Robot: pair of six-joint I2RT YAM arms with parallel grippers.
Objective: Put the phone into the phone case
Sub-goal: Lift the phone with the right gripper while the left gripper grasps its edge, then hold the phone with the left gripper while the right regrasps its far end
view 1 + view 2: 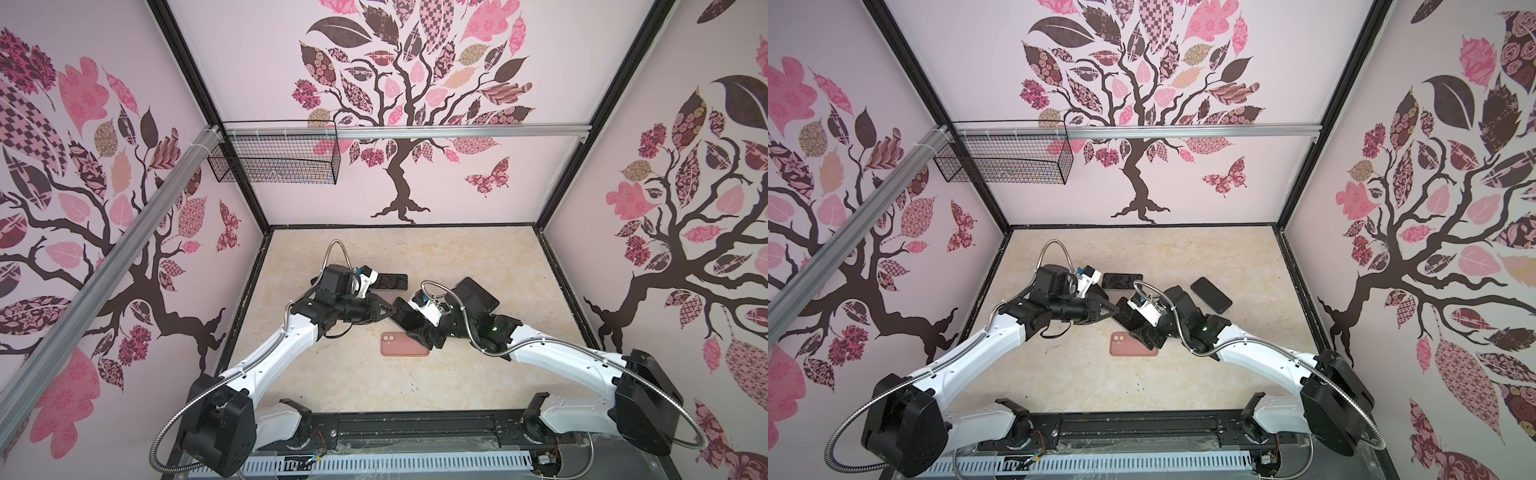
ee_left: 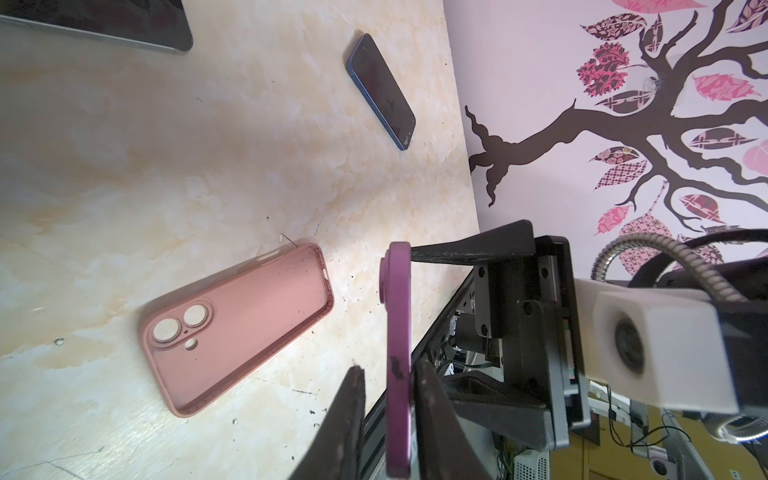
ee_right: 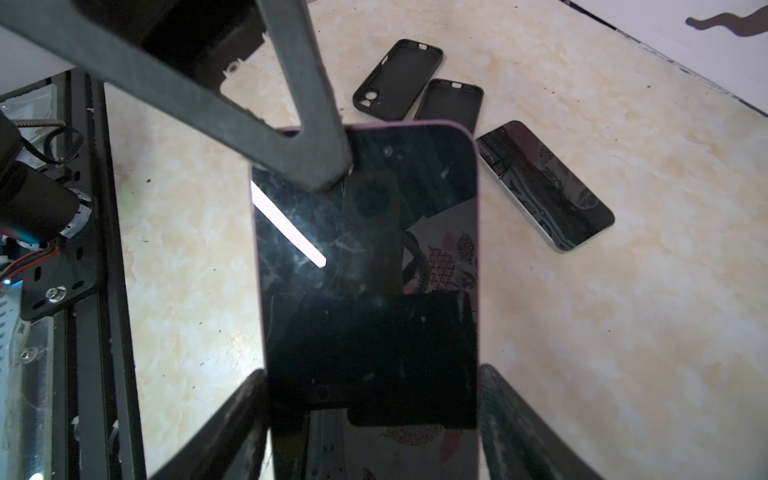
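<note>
Left wrist camera gives me the clearest read. The phone [image 2: 398, 332] shows edge-on, purple rim toward the lens, and the left gripper [image 2: 388, 370] straddles its thin side at the end with the camera bump. Those jaws stand narrow. One finger lies against the screen side, but a sliver of table [image 2: 166, 166] shows between the other finger and the phone's back, so I would not call that a grip yet.

From the right wrist camera, the right gripper [image 3: 374, 374] is clamped across the phone's width at the opposite end. The screen faces that lens, and the phone is carried clear of the table.

In both top views the phone case [image 1: 405, 344] lies flat and open side up, at 6 o'clock from the held phone and just beside the right gripper. Its long axis runs 9 to 3 o'clock, with the lens cut-outs at the 9 o'clock end. The phone's long axis runs roughly 11 to 5, with its camera end at 11 by the left gripper. The ends already roughly agree.

I judge the next move hinges on swinging the phone onto the 9-to-3 line and laying its back down into the case. The right arm is nearer the case and holds the phone firmly.
</note>
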